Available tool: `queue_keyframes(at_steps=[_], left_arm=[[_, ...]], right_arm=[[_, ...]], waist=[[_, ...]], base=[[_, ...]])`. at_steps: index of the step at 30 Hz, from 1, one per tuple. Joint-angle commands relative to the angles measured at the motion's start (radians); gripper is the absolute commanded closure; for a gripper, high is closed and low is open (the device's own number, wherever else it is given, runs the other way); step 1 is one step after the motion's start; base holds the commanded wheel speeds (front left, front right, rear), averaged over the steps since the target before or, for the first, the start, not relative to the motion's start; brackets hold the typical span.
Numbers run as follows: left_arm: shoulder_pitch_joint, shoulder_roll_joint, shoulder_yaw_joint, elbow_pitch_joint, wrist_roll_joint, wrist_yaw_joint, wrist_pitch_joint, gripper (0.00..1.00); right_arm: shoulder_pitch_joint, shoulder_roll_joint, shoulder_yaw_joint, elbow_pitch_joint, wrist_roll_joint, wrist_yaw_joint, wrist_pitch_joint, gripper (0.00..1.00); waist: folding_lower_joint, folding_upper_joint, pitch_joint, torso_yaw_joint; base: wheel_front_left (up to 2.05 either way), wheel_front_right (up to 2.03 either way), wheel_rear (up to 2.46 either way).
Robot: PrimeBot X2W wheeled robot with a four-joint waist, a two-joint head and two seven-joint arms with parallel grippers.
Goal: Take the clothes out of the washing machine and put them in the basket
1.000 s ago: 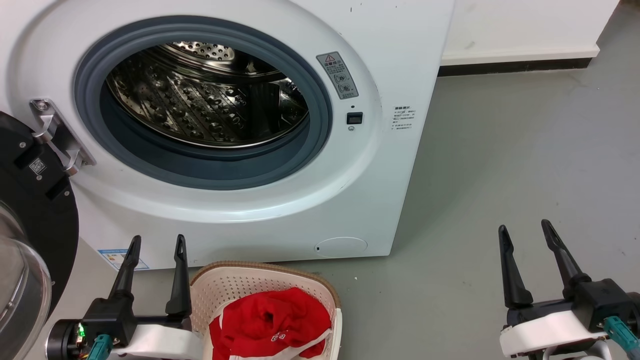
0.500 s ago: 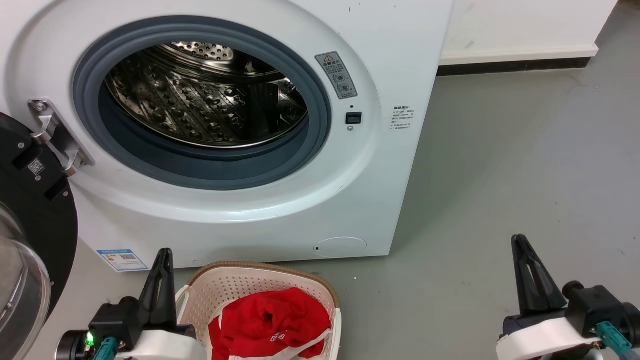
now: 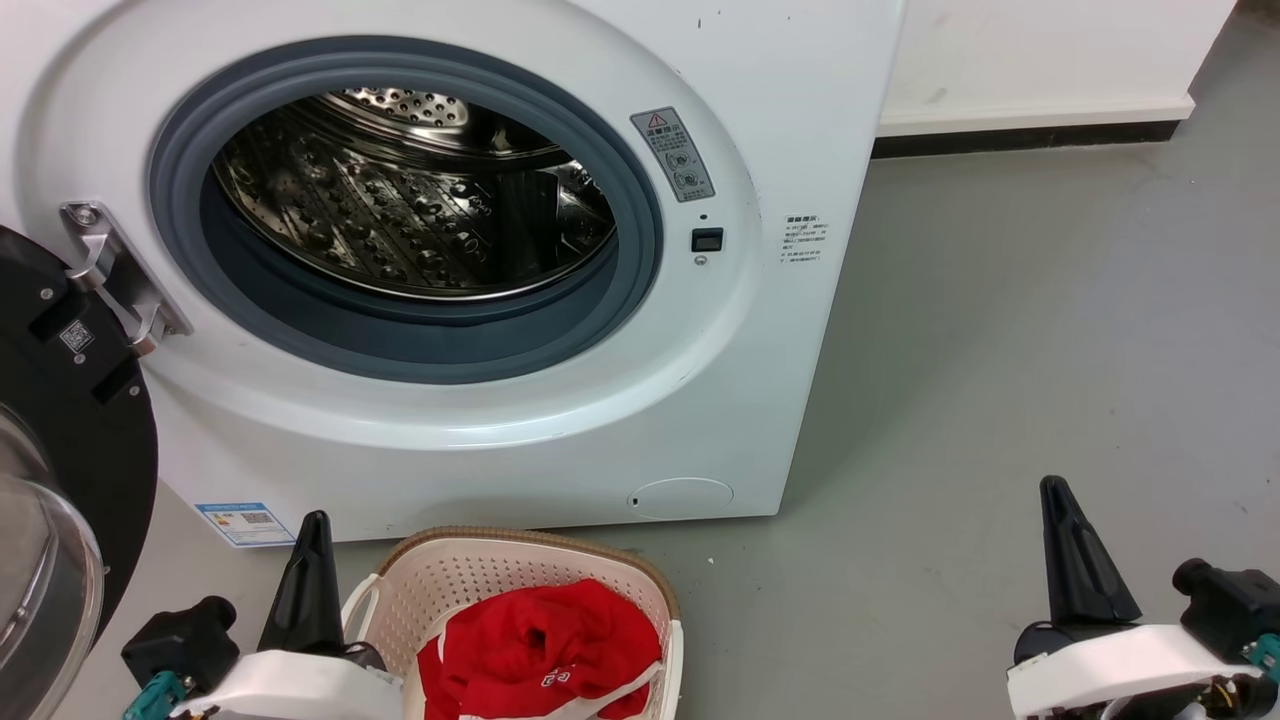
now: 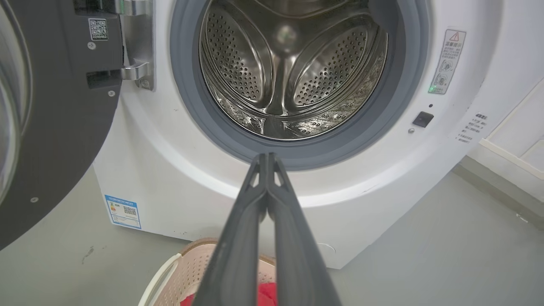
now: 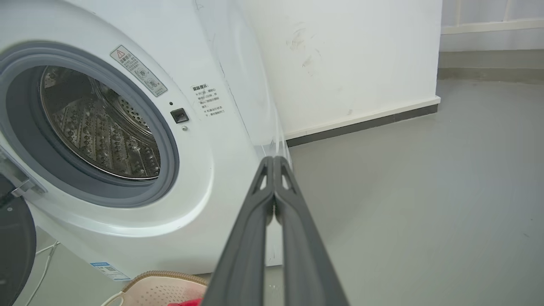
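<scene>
The washing machine [image 3: 480,440] was glossy white, with a matt grey gasket [image 3: 420,345] and a shiny perforated steel drum [image 3: 400,220]. The basket [image 3: 450,575] was perforated plastic with a woven-look rim [image 3: 520,533]; the clothes [image 3: 540,640] were soft cloth.

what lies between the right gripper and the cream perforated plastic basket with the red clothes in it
Bare grey floor. In the head view, the stretch from the cream perforated plastic basket to the shut right gripper holds nothing else.

The right claw [image 5: 274,163], dark fingers pressed together, rises from the bottom edge. To its left stands the white washing machine [image 5: 212,170], its steel drum [image 5: 102,127] showing. Bottom left: the basket [image 5: 161,289] rim and a scrap of red clothes [image 5: 187,302].
</scene>
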Motion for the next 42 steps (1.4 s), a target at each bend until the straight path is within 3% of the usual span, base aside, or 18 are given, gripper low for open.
queue_keyframes(at_steps=[1,16,42], left_arm=[[-0.03,0.002,0.0,-0.009,-0.051,-0.006,0.01,1.0],[-0.058,0.002,0.002,0.022,-0.338,-0.013,0.076,1.0],[-0.092,0.002,0.007,0.061,-0.675,-0.02,0.157,1.0]], right_arm=[[-0.029,-0.01,0.001,-0.006,0.057,0.0,0.007,1.0],[-0.056,-0.021,-0.001,0.025,0.365,0.0,0.064,1.0],[-0.085,-0.027,-0.014,0.062,0.718,0.0,0.14,1.0]], waist=[[-0.0001,0.0,-0.001,0.0],[-0.0001,0.0,-0.009,0.004],[-0.0001,0.0,-0.022,0.009]], base=[[0.0,0.0,0.0],[0.0,0.0,0.0],[0.0,0.0,0.0]])
